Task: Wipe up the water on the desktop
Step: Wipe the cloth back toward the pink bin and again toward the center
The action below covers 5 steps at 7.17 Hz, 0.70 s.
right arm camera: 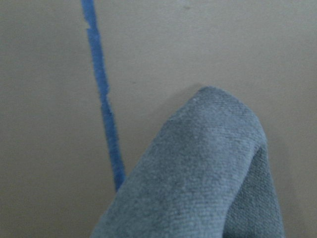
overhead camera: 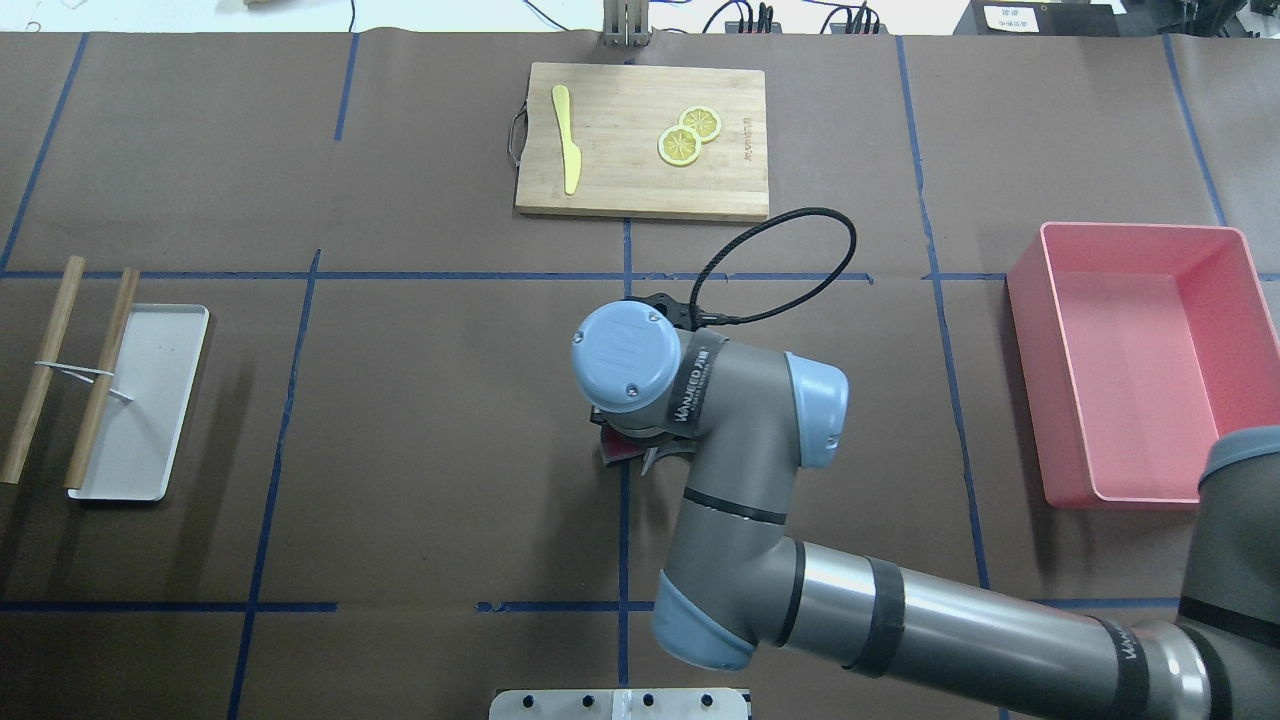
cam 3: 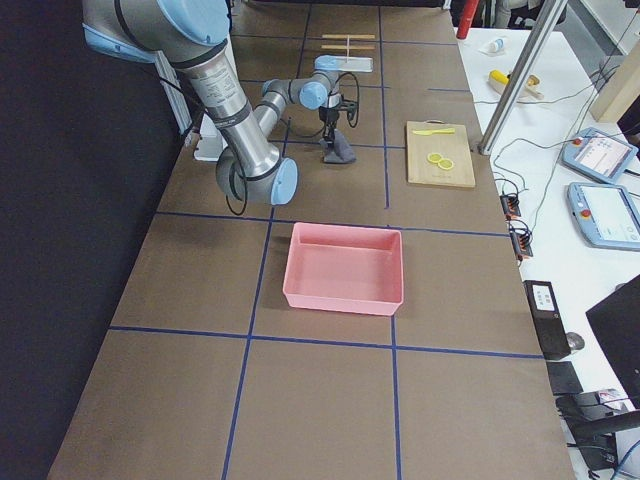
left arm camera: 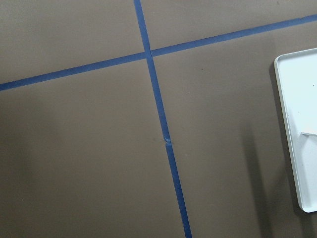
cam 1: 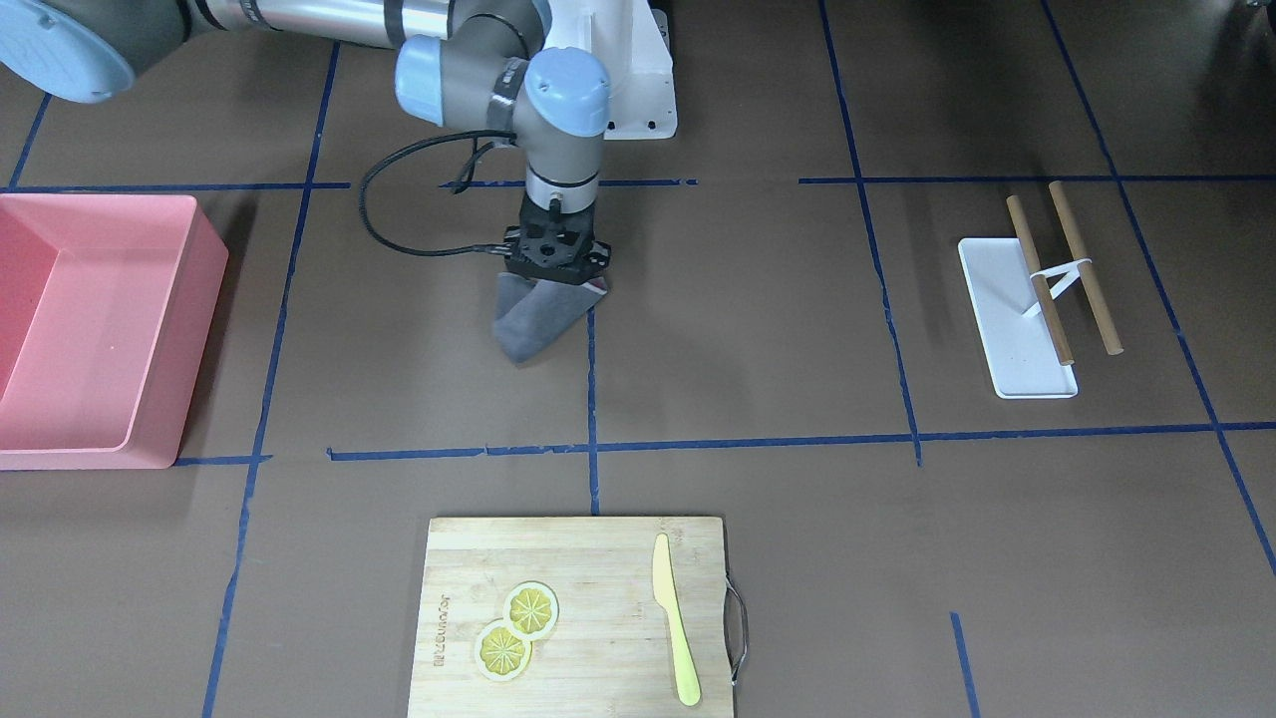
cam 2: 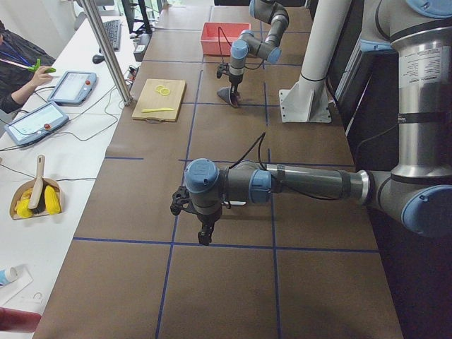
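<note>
Exterior front-facing view: the right claw is clenched on the top of a folded grey cloth. The cloth's lower end hangs just below the claw and seems to touch the matte brown tabletop with dark-blue tape lines. I judge the wiping to be under way at most, because no puddle or wet mark shows around the claw, so what remains is unclear. The left claw appears only in a side view, and I cannot tell whether it is released or clenched.
</note>
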Each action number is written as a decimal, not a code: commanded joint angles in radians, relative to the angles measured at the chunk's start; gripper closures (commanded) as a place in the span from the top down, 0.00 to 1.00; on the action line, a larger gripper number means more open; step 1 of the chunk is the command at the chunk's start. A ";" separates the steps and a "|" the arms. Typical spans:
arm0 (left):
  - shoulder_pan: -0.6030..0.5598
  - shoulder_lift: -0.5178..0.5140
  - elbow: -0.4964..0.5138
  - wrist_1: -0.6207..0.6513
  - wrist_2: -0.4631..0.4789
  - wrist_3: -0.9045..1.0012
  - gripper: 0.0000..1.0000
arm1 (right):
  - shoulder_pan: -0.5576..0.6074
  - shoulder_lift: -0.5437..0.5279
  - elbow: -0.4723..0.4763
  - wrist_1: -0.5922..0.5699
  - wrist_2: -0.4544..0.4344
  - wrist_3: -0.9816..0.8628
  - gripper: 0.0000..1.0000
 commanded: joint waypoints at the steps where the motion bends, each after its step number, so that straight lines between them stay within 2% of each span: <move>1: 0.000 0.000 0.001 0.000 0.000 0.000 1.00 | -0.008 -0.012 0.009 -0.001 0.006 0.008 0.00; 3: 0.000 0.000 0.004 0.000 0.000 0.002 1.00 | 0.017 -0.195 0.176 -0.018 0.026 -0.070 0.00; 5: 0.000 -0.002 0.004 0.000 0.000 0.002 1.00 | 0.056 -0.319 0.330 -0.160 0.026 -0.201 0.00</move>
